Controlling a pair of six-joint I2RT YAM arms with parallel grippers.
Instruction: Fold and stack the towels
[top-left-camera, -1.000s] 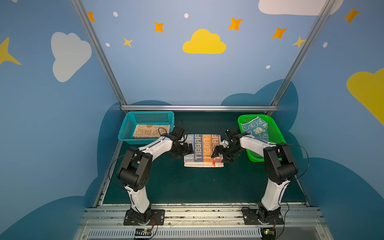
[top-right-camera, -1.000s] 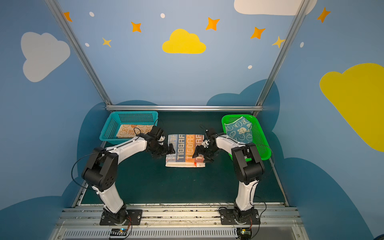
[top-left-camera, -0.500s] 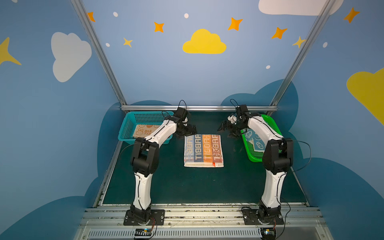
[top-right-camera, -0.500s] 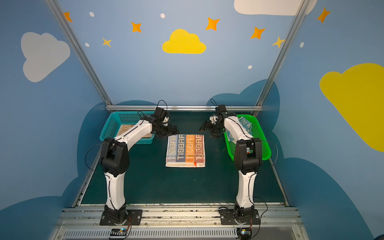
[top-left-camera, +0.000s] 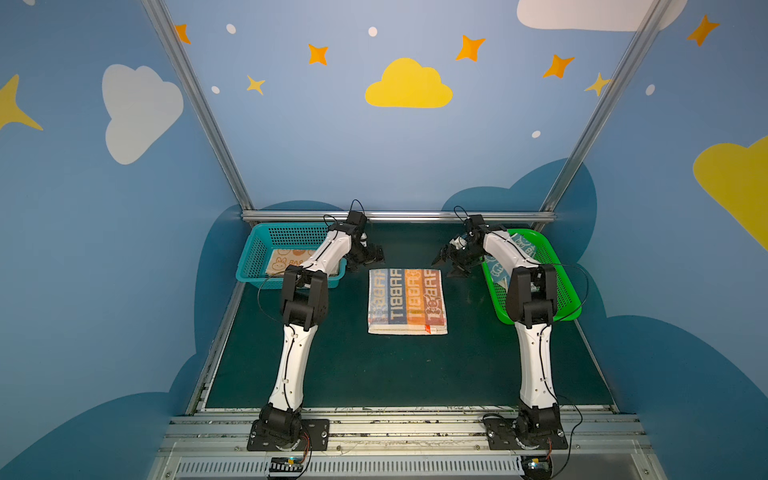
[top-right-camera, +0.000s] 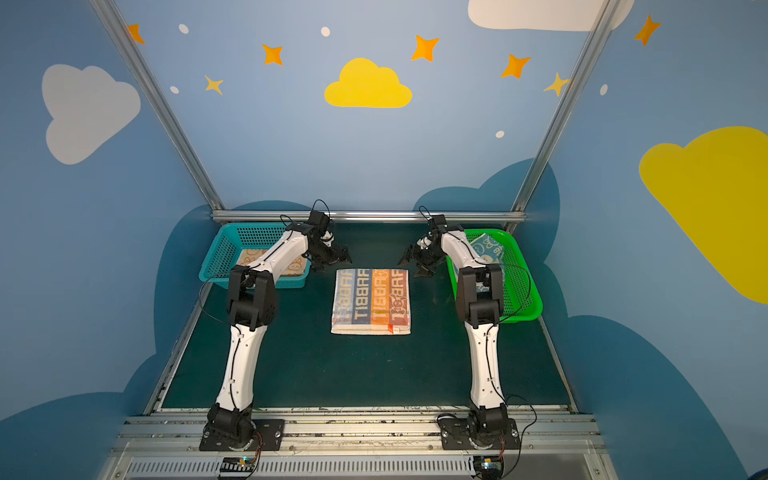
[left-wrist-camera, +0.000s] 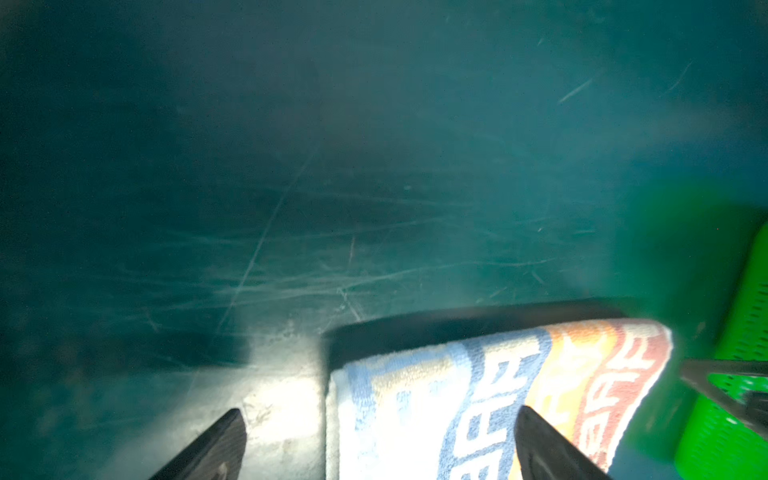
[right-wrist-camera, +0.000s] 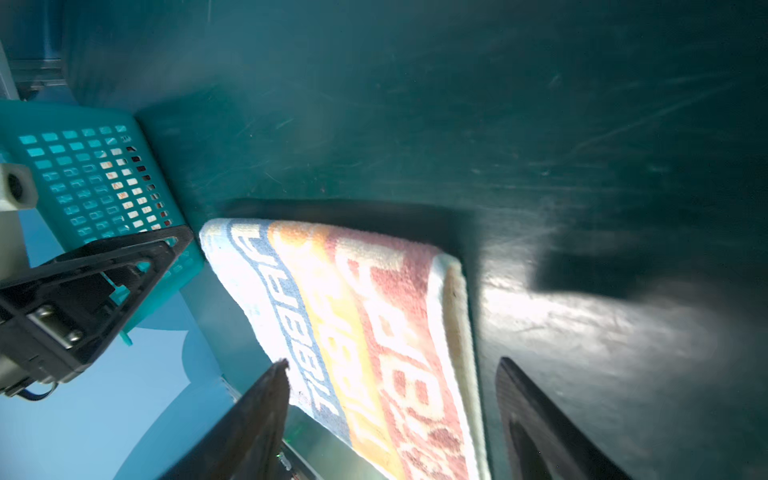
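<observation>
now, the striped towel (top-left-camera: 407, 301) lies flat in the middle of the desk (top-left-camera: 374, 374), its long axis running 9 to 3 in both top views. left hand (top-left-camera: 374, 258) hovers just off its 11 o'clock corner, jaws spread wide and empty. right hand (top-left-camera: 442, 268) hangs off the 1 o'clock corner, jaws apart, nothing gripped. equally near, one corner each, so this looks like a two-handed pinch of the far edge, drawn toward 6. orange towel (top-left-camera: 286, 262) lies in the teal basket (top-left-camera: 257, 249) at 10, blue towel (top-left-camera: 525, 249) in the green basket (top-left-camera: 569, 309) at 2.
</observation>
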